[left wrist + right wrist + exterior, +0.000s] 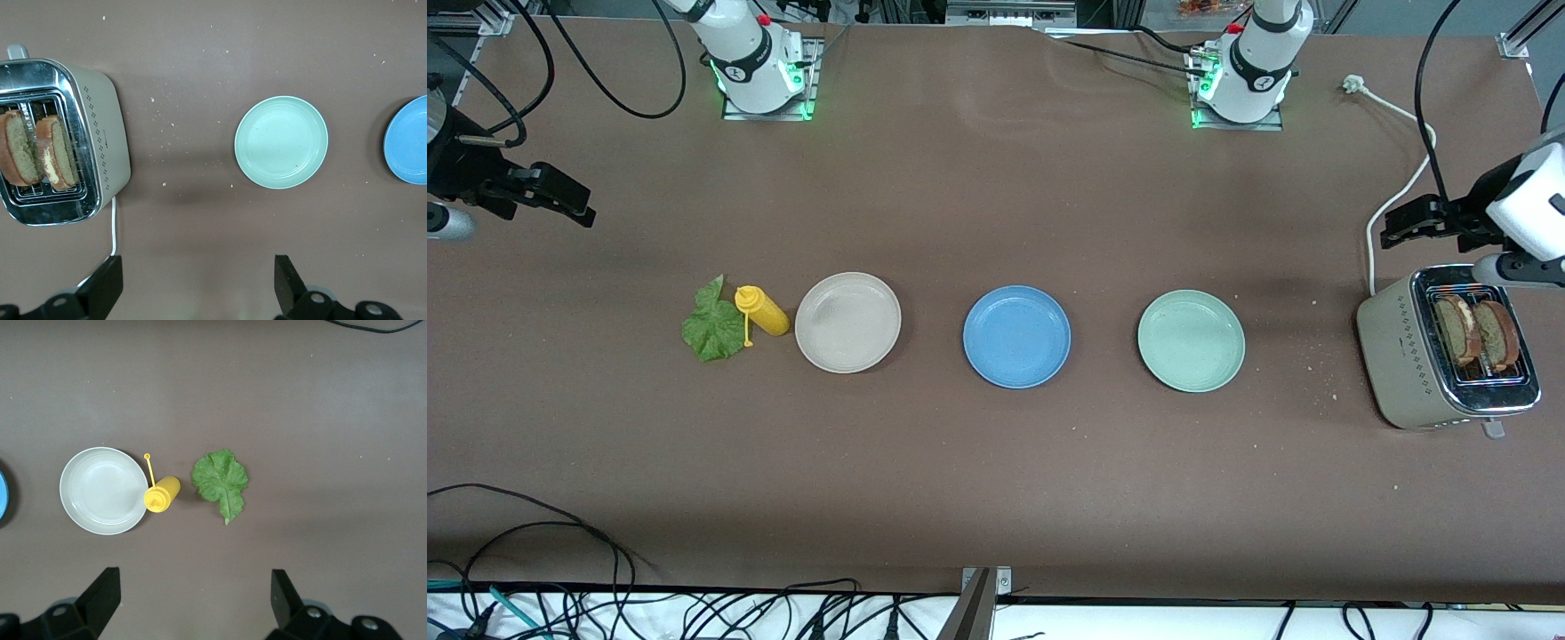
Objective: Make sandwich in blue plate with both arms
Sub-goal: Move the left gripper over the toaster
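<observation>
both jaws gape, nothing held: left gripper [197, 287] up near the cream metal toaster [1409, 351] holding brown toast slices [1480, 333], right gripper [193, 603] above the ruffled green lettuce leaf [711, 322]. you haven't started; the round matte blue plate [1016, 337] sits bare mid-table, so pull toast first.

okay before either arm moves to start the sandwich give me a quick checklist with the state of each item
1. Blue plate bare and ready: ok.
2. Two toast slices up in the toaster: ok.
3. Lettuce leaf free on the table: ok, though the yellow squeeze bottle lies right beside it.
4. Left gripper open, over the table by the toaster: ok.
5. Right gripper open, at the right arm's end of the table: ok.
</observation>
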Robot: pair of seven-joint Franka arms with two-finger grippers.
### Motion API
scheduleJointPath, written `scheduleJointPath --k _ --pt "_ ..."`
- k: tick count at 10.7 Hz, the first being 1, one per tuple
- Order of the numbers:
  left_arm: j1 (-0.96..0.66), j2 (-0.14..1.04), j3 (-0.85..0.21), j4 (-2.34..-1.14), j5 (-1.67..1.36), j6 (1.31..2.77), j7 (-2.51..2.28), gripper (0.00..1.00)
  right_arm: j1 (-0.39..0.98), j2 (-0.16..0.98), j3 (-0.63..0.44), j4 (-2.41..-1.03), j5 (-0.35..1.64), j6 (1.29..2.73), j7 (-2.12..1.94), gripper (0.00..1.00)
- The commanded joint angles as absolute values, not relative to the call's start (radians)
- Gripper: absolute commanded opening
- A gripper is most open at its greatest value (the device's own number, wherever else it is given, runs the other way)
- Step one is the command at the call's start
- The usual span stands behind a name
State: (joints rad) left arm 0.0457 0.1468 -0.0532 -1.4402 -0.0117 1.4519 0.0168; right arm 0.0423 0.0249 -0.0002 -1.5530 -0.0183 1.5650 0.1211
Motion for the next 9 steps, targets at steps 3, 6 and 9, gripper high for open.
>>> scheduleJointPath --k 3,6,9 --pt "0.054 0.124 -0.067 -1.430 -0.023 1.434 0.051 1.00 0.043 0.025 0.002 -1.536 -0.006 1.551 0.123 1.00" --pt "0.052 0.121 -0.072 -1.430 0.001 1.436 0.051 1.00 0.043 0.025 0.002 -1.534 -0.006 1.551 0.121 1.00" --pt "0.041 0.129 -0.066 -1.430 0.021 1.445 0.041 1.00 0.043 0.025 0.002 -1.534 -0.006 1.552 0.123 1.00"
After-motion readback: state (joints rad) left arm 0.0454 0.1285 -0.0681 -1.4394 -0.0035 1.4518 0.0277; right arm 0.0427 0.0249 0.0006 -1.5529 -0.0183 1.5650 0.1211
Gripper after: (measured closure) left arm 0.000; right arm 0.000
